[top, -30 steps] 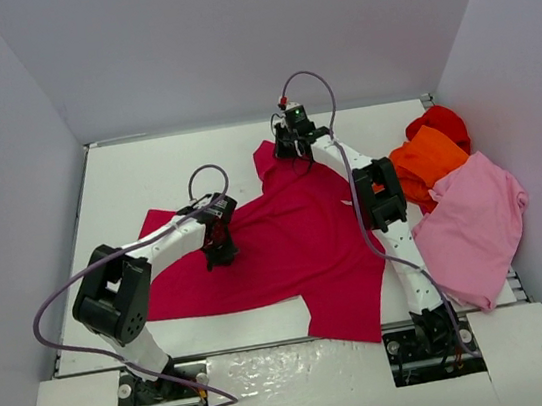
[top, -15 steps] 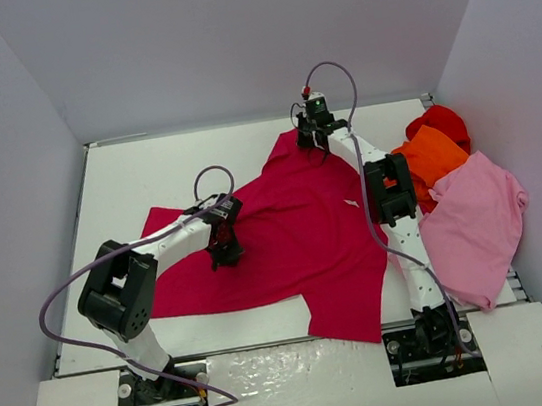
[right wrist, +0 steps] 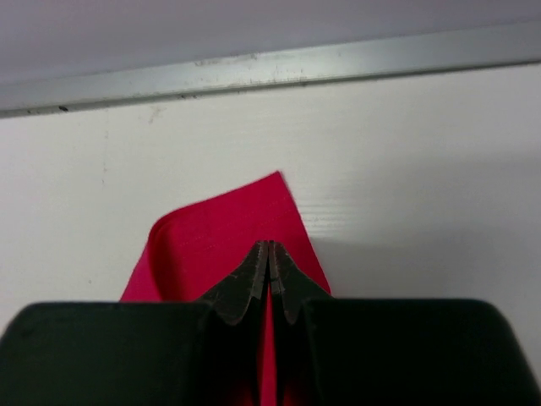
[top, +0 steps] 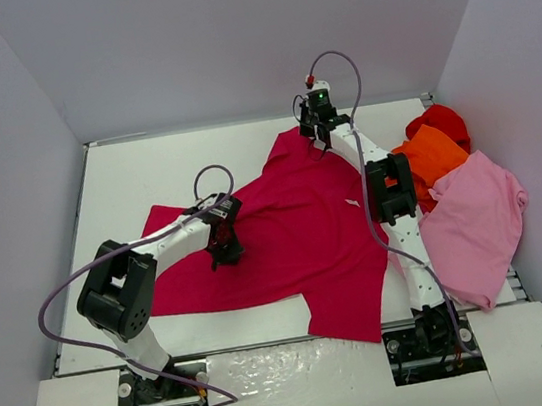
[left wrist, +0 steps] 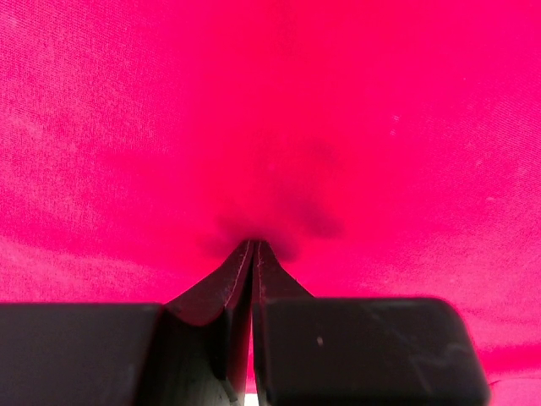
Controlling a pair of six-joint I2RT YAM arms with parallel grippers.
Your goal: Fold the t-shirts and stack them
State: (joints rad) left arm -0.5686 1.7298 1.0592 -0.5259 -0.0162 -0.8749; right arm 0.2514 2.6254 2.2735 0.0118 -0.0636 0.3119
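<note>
**Crimson shirt (top: pixel 285 231) gripped at far corner**

The shirt is seen spread across the surface (top: pixel 166 177), its far corner clamped in the right pincer (right wrist: pixel 269 247). The left pincer (left wrist: pixel 254 245) is closed, its tips pressed into the cloth. Orange (top: pixel 432 162), pink (top: pixel 471 225) and red (top: pixel 439 123) shirts are heaped at right.

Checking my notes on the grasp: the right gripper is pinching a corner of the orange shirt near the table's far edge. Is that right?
Not quite: the right gripper is pinching a corner of the crimson shirt, not the orange one, near the table's far edge. The right wrist view shows it.
</note>
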